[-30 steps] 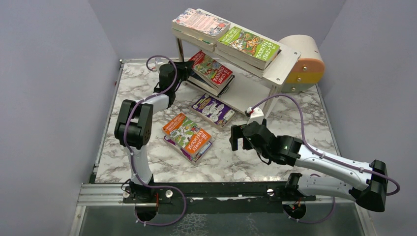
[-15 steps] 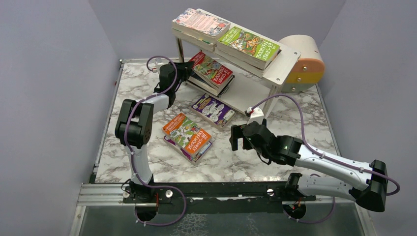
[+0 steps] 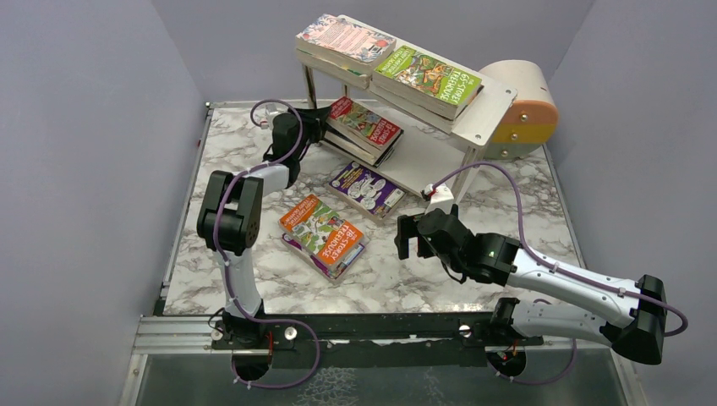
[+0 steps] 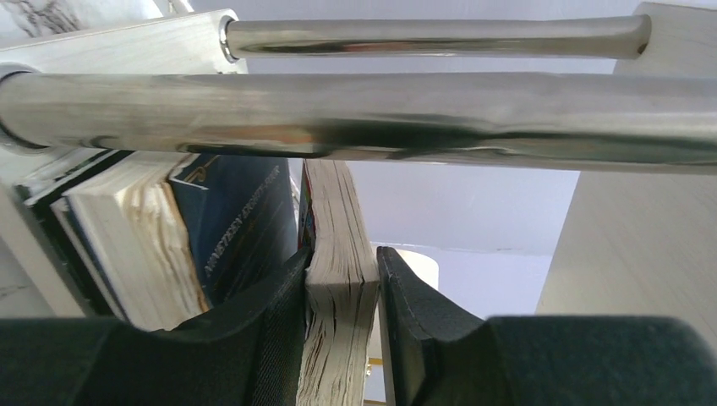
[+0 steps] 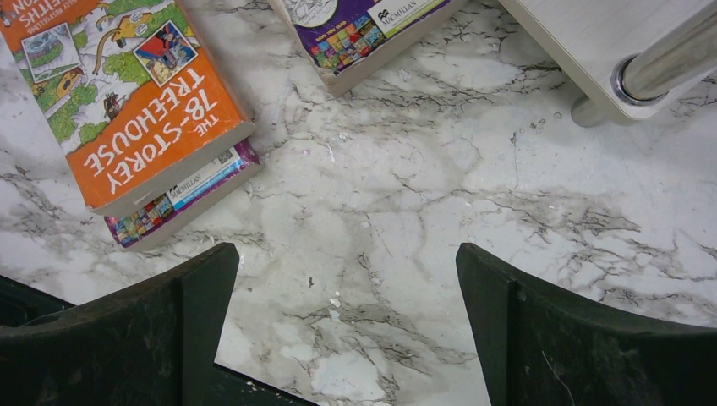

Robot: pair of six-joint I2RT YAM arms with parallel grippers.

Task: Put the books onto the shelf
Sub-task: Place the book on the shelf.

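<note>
Left wrist: left gripper [image 4: 340, 262] jaws narrow around red book [image 3: 365, 121] on the lower-tier stack of the shelf [image 3: 486, 106]; pinch unclear. Steel bar [image 4: 423, 114] crosses close above. Right gripper [image 5: 347, 254] gapes over marble table [image 5: 423, 211], orange book [image 5: 144, 110] and purple book [image 5: 363, 34] near.

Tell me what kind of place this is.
Probably a robot lab test cell: plain panel walls box in a marble-look table, with a left arm and right arm bolted to a metal rail.
</note>
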